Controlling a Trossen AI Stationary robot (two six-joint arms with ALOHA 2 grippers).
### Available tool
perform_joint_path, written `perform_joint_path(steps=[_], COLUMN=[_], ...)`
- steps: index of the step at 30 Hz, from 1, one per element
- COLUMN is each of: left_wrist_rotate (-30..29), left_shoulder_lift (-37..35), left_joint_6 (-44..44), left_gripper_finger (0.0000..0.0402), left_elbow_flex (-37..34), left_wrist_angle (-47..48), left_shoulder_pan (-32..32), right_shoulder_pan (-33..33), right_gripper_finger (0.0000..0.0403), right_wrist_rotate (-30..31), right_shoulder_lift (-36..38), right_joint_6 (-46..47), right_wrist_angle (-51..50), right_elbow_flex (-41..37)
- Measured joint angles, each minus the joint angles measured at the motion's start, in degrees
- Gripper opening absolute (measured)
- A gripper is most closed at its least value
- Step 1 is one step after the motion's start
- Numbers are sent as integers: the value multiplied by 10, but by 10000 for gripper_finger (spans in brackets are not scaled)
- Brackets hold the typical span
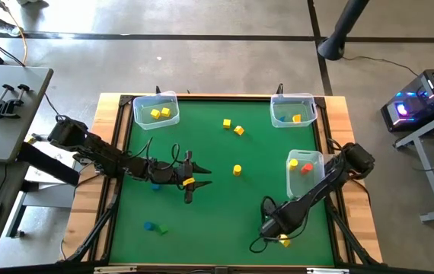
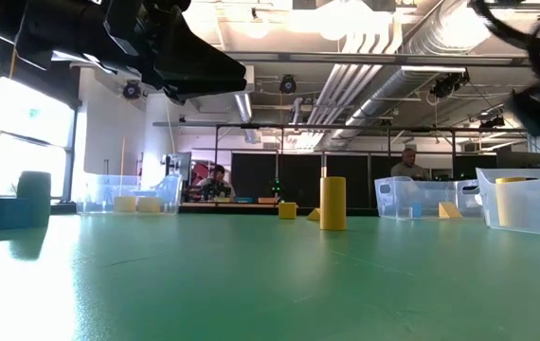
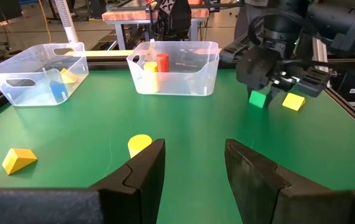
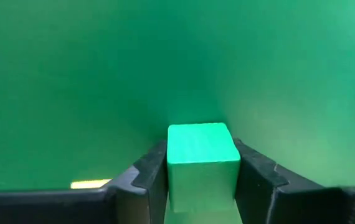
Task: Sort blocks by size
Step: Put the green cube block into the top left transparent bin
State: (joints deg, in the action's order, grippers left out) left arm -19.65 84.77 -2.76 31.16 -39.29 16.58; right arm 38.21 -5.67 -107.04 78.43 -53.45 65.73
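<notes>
Near the table's front right corner, a green cube (image 4: 202,163) is clamped between the right gripper (image 4: 201,177) fingers. It is judged light, rigid and smooth; its flat opposite faces are best gripped. Mid-table, the left gripper (image 3: 190,171) is held open, empty.

Green cube (image 4: 202,163) sat clamped between the right gripper's fingers, near the table's front right. A yellow block (image 1: 285,241) lay just beside it. A yellow cylinder (image 1: 237,170) stood upright mid-table. Two yellow blocks (image 1: 232,126) lay close together toward the far side. A blue block (image 1: 149,226) and a small green block (image 1: 162,230) lay at front left, touching or nearly so. More yellow blocks (image 1: 160,113) sat in the far-left bin. A red block (image 1: 306,168) and a yellow one (image 1: 294,162) sat in the right bin.
</notes>
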Motion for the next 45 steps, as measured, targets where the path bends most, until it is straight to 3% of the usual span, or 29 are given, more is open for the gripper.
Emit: perform_joint_path(steps=[4, 10, 15, 21, 29, 32, 37, 41, 45], left_wrist_rotate=[0, 0, 0, 0, 0, 0, 18, 58, 137], left_shoulder_lift=[0, 0, 0, 0, 0, 0, 0, 0, 0], left_joint_6=[0, -2, -2, -6, 11, 51, 163, 279, 344], left_gripper_finger=[152, 152, 152, 152, 152, 152, 152, 152, 152], left_elbow_flex=[0, 0, 0, 0, 0, 0, 0, 0, 1], left_wrist_angle=[0, 0, 0, 0, -11, -19, -27, -40, -72], left_shoulder_pan=[0, 0, 0, 0, 0, 0, 1, 1, 1], right_shoulder_pan=[-19, -47, -54, -47, -42, -56, -90, -120, -144], right_gripper_finger=[132, 132, 132, 132, 132, 132, 132, 132, 134], right_wrist_rotate=[80, 249, 312, 382, 500, 491, 382, 280, 198], right_shoulder_lift=[1, -3, 0, -1, -3, -3, -2, -2, -2], right_joint_6=[-104, -243, -323, -350, -554, -659, -804, -826, -809], right_wrist_angle=[57, 143, 281, 629, 1042, 1186, 1393, 1432, 1429], right_elbow_flex=[1, -1, -50, -187, -307, -334, -358, -355, -337])
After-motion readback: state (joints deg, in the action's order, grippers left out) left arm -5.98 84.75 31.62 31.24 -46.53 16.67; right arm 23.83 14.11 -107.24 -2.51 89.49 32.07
